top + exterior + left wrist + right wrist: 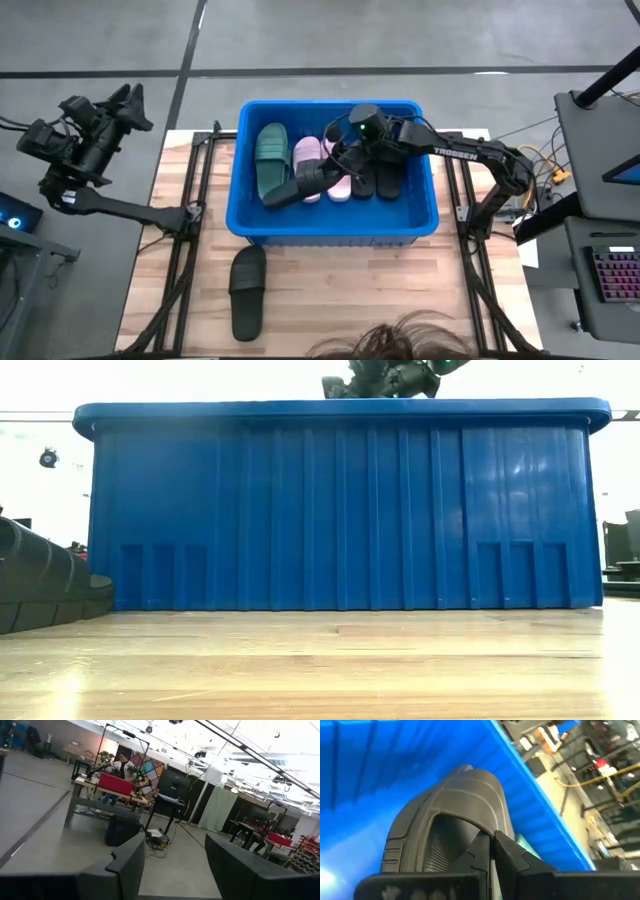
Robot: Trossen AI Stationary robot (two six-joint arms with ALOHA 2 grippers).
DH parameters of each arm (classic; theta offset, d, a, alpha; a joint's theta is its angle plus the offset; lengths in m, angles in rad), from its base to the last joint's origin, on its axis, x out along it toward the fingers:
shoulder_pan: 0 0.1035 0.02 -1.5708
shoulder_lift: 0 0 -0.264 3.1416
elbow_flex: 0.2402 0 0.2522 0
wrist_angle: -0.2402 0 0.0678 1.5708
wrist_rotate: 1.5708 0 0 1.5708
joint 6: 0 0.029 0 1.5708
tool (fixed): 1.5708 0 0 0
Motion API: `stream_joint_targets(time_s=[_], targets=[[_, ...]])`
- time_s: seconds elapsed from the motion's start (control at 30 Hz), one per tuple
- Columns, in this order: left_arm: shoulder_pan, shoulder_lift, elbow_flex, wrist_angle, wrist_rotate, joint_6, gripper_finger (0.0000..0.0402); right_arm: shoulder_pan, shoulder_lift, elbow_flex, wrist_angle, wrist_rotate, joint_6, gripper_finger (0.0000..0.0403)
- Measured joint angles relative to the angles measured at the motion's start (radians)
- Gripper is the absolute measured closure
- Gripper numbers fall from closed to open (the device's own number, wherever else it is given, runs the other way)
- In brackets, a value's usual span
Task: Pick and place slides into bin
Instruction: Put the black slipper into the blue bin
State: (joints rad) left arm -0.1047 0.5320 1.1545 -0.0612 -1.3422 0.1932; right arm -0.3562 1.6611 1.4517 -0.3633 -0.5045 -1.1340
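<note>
The blue bin (420,222) stands mid-table and holds a green slide (270,152), two pink slides (308,152) and black slides (390,180). My right gripper (336,170) reaches into the bin from the right, shut on another black slide (298,186). One more black slide (248,290) lies flat on the table in front of the bin, also seen in the low view (40,585). My left gripper (130,108) is raised beyond the table's left edge, open and holding nothing (172,870). My right gripper pinches the edge of the black slide's broad strap (485,831) between its two fingers (507,852). It comes slanting down from the bin's right side. The slide stretches away from the fingers toward the bin's left near corner, over the other slides. Whether its far end rests on them I cannot tell.
The bin's tall walls (340,510) hide its contents in the low view. A person's hair (400,338) shows at the table's near edge. Bare wood lies in front of the bin, right of the loose slide.
</note>
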Motion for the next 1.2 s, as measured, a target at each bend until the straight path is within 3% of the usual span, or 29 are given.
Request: stream_joint_targets(time_s=[0.23, 0.43, 1.2], targets=[[0.0, -0.006, 0.0, 0.0, 0.0, -0.002, 0.021, 0.047, 0.052, -0.008, 0.008, 0.011, -0.02, 0.0395], [0.0, -0.006, 0.0, 0.0, 0.001, -0.002, 0.021, 0.052, 0.102, -0.008, 0.036, 0.105, -0.044, 0.0395], [0.0, -0.02, 0.0, -0.001, 0.003, -0.003, 0.021, 0.173, 0.207, 0.018, 0.088, 0.118, 0.0, 0.0394]])
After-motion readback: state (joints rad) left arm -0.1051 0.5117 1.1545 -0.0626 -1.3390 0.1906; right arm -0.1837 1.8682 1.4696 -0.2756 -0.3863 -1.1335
